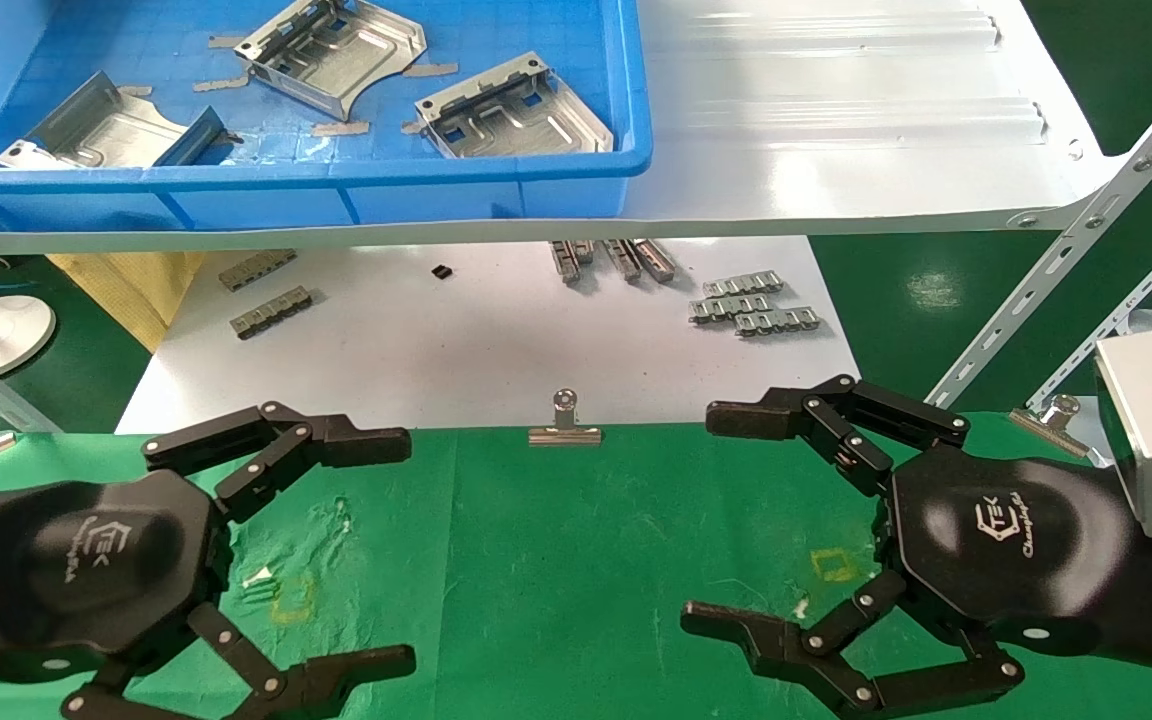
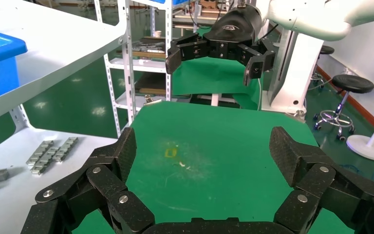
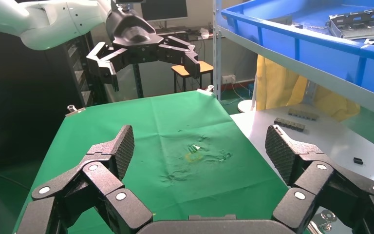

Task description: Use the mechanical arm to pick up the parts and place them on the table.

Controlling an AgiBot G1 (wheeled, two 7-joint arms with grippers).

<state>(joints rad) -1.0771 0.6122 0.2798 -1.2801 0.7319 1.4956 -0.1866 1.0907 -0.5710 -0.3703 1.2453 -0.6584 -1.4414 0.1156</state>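
Observation:
Three shiny silver parts lie in the blue bin on the shelf: one at the back (image 1: 331, 50), one on the right (image 1: 516, 110), one on the left (image 1: 101, 130). One shows in the right wrist view (image 3: 360, 19). My left gripper (image 1: 404, 552) (image 2: 202, 151) is open and empty, high over the left of the green cloth table (image 1: 556, 560). My right gripper (image 1: 704, 517) (image 3: 199, 146) is open and empty over the right of the cloth. Each gripper faces the other. Nothing lies on the cloth.
The blue bin (image 1: 496, 190) sits on a glossy white shelf (image 1: 836, 150) overhanging a white tabletop with grey link strips (image 1: 751, 305) (image 1: 271, 310). A binder clip (image 1: 564, 425) holds the cloth's far edge. Slotted shelf struts (image 1: 1086, 250) stand at the right. Yellow marks (image 1: 833, 565) (image 1: 291, 600) dot the cloth.

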